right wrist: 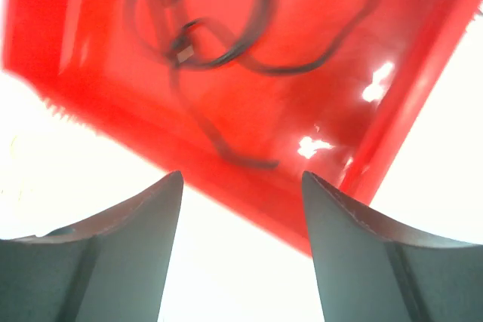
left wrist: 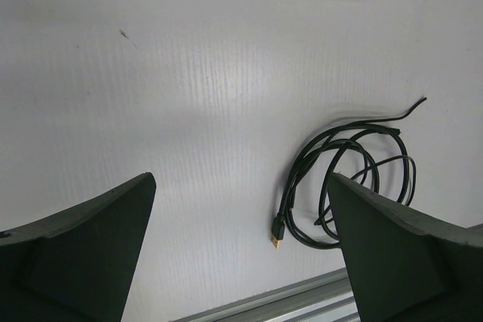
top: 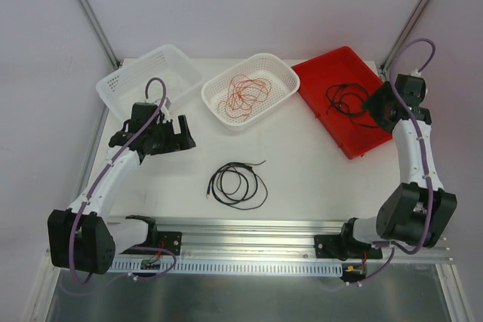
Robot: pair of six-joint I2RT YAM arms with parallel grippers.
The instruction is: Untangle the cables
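A black coiled cable (top: 238,182) with a gold plug lies on the white table in front of the arms; it also shows in the left wrist view (left wrist: 349,179). A second black cable (top: 346,99) lies in the red tray (top: 321,81), seen blurred in the right wrist view (right wrist: 226,28). A thin orange cable (top: 243,93) sits in the white oval basket (top: 281,73). My left gripper (top: 183,135) is open and empty, left of and above the coiled cable. My right gripper (top: 375,107) is open and empty at the red tray's right side.
An empty white rectangular basket (top: 124,81) stands at the back left, behind the left arm. An aluminium rail (top: 249,225) runs along the table's near edge. Frame posts rise at both back corners.
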